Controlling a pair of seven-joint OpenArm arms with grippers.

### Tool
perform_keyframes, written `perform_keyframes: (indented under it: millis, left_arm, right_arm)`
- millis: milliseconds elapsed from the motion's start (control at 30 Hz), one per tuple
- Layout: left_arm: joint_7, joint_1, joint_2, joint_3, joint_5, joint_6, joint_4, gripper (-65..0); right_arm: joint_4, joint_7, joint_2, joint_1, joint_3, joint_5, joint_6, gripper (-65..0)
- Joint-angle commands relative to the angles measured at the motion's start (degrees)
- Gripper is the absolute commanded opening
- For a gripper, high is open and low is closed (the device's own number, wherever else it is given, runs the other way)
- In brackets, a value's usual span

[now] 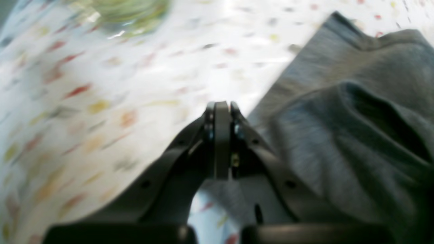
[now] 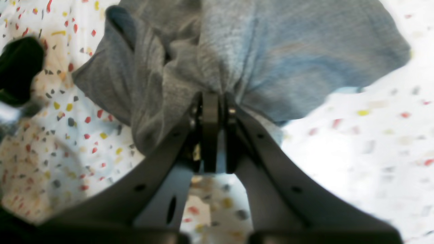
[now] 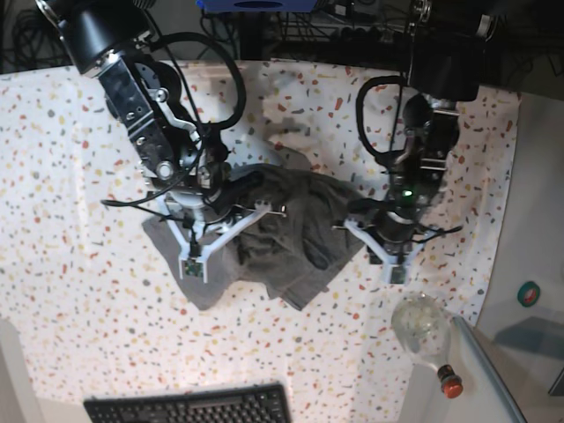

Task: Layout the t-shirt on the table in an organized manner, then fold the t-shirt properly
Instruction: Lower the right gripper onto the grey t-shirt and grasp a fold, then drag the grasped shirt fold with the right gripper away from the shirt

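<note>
The heather-grey t-shirt lies crumpled in a heap at the middle of the speckled table. My right gripper is shut on a bunched fold of the t-shirt, with cloth gathered tight at its tips. In the base view the right gripper is over the shirt's lower left part. My left gripper is shut at the edge of the t-shirt, which lies to its right and runs under its base. No cloth shows between its tips. In the base view the left gripper is off the shirt's right corner.
A clear glass bottle lies near the table's front right, seen blurred as the bottle ahead of the left gripper. A red button and a black keyboard lie beyond the front edge. Cables hang off both arms.
</note>
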State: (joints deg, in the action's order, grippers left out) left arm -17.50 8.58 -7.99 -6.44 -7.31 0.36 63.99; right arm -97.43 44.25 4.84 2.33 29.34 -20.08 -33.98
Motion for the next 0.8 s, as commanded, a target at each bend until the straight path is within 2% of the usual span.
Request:
perform_keyframes:
  millis: [0, 100, 167, 267, 433, 500, 533, 600, 667, 700, 767]
  left_arm:
    - [1.3, 0.9, 0.7, -1.4, 1.3, -0.2, -1.7, -65.0]
    - [4.2, 0.6, 1.0, -2.9, 5.6, -0.2, -4.9, -65.0]
    - [4.3, -2.2, 0.3, -2.8, 5.7, -0.2, -3.3, -65.0]
    - [4.3, -6.9, -2.5, -2.8, 5.7, -0.2, 2.0, -65.0]
    - [4.2, -15.0, -5.3, -2.7, 5.7, -0.2, 14.7, -65.0]
    - [4.2, -18.1, -6.1, -0.3, 5.7, -0.2, 19.0, -65.0]
    - [4.2, -19.2, -6.1, 1.5, 5.7, -0.2, 20.2, -65.0]
    - [4.2, -21.3, -6.0, 6.1, 5.7, -0.3, 21.9, -65.0]
    - [4.2, -22.6, -6.0, 9.9, 5.6, -0.4, 22.3, -65.0]
    - [4.3, -23.2, -6.0, 12.0, 5.4, -0.4, 22.4, -65.0]
    - [4.3, -24.6, -6.3, 16.7, 2.4, -0.5, 22.2, -65.0]
  right_arm:
    - [-0.6, -1.0, 0.8, 1.1, -1.4, 0.7, -0.2, -65.0]
    - [0.2, -1.2, 3.3, 1.8, -5.7, 0.7, 0.0, -65.0]
    - [1.6, -1.1, 5.3, 4.0, -8.0, 0.7, 0.0, -65.0]
    - [7.6, -1.4, 7.4, 9.0, -9.0, 0.7, 0.1, -65.0]
    - [19.6, -1.0, 7.2, 16.4, -8.7, 0.5, 0.2, -65.0]
    - [17.4, -0.7, 7.1, 15.6, -9.1, 0.4, 2.6, -65.0]
    - [15.2, 0.2, 7.1, 14.4, -9.3, 0.4, 4.4, -56.7]
    - [8.2, 1.8, 7.0, 10.6, -10.7, 0.4, 7.2, -35.3]
    - [1.7, 0.9, 5.5, 6.2, -14.4, 0.4, 7.3, -19.8]
    - [-1.2, -0.9, 4.7, 3.3, -17.1, 0.4, 7.4, -14.4]
    - [-5.0, -6.5, 2.3, -2.5, -22.6, 0.4, 7.6, -12.5]
